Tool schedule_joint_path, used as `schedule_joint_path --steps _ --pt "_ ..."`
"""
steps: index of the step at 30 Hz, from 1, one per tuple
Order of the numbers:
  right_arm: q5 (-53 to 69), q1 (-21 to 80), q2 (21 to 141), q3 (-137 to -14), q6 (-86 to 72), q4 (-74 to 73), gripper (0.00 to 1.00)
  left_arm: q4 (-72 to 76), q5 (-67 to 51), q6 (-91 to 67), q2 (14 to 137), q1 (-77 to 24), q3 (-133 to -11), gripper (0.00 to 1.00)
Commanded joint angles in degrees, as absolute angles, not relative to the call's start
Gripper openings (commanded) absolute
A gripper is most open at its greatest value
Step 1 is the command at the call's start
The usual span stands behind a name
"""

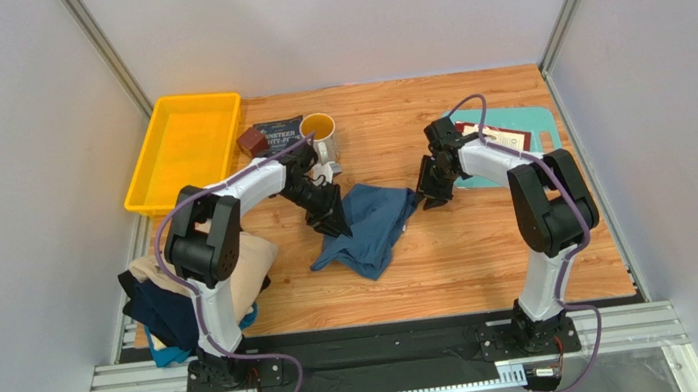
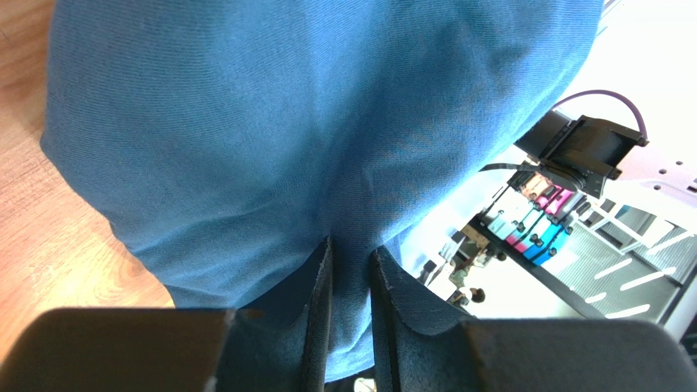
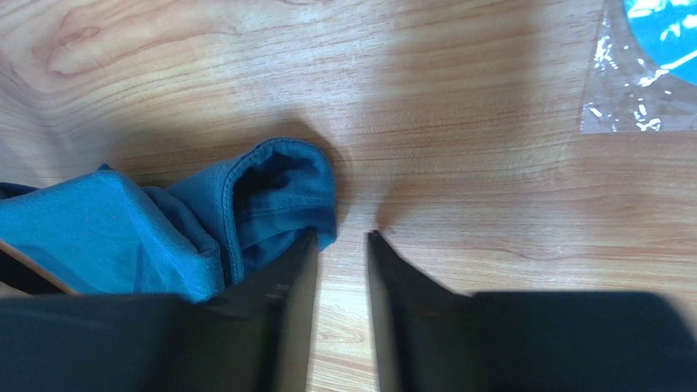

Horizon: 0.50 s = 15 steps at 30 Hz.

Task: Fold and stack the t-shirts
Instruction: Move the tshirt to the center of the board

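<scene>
Nearest the arm bases, at the bench's near left corner, a loose heap of t-shirts hung over the edge: the beige t-shirt on top, the dark navy t-shirt under it and a scrap of the light blue t-shirt showing at the bottom. None of them looked folded, so as a stack it counted for nothing yet. In the middle of the bench lay the teal-blue t-shirt, crumpled and bunched, with both arms working at it. The left gripper had its jaws drawn nearly together on a pinch of that cloth, which draped across the wrist camera. The right gripper stood at the shirt's right end with its jaws a narrow gap apart and only bare wood between them; the hemmed sleeve opening lay just beside one jaw, not in the grip. By my judgement the task was at its very start: this shirt had to be spread flat before any fold, and three more waited. Further back stood a yellow-lined mug, a dark packet and a brown block, close enough to crowd a spread shirt; the yellow tray sat far left and the teal cutting board far right.
</scene>
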<state>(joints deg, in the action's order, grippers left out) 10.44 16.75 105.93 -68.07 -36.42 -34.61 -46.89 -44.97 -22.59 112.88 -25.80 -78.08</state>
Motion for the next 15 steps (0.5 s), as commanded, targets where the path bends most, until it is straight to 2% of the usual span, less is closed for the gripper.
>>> schedule_joint_path --steps 1,2,5,8,10,13,14,15 --pt "9.8 17.0 106.4 -69.1 -36.2 -33.2 0.05 -47.7 -46.3 -21.2 111.5 -25.6 -77.8 0.27" --pt "9.8 17.0 106.3 -68.9 -36.2 -33.6 0.0 -47.6 -46.4 -21.2 111.5 -25.6 -77.8 0.27" --pt "9.3 17.0 104.6 -68.2 -36.0 -33.6 0.0 -47.3 -46.9 -21.0 111.0 -25.6 -77.7 0.21" --pt "9.1 17.0 101.9 -68.1 -34.7 -34.1 0.0 -47.3 -46.7 -20.7 110.1 -25.6 -78.0 0.32" --pt "8.3 17.1 99.4 -68.1 -33.7 -34.0 0.0 -47.2 -46.1 -20.7 109.6 -25.6 -77.9 0.33" --pt "9.5 17.0 98.4 -69.2 -31.8 -34.5 0.0 -47.3 -46.9 -20.1 109.6 -25.6 -77.6 0.26" --pt "9.9 17.0 98.9 -69.6 -31.1 -35.1 0.09 -47.2 -47.2 -20.1 110.0 -25.6 -77.5 0.25" --pt "10.5 17.0 99.8 -70.0 -31.3 -35.5 0.32 -47.2 -47.2 -20.0 110.1 -25.6 -77.4 0.24"
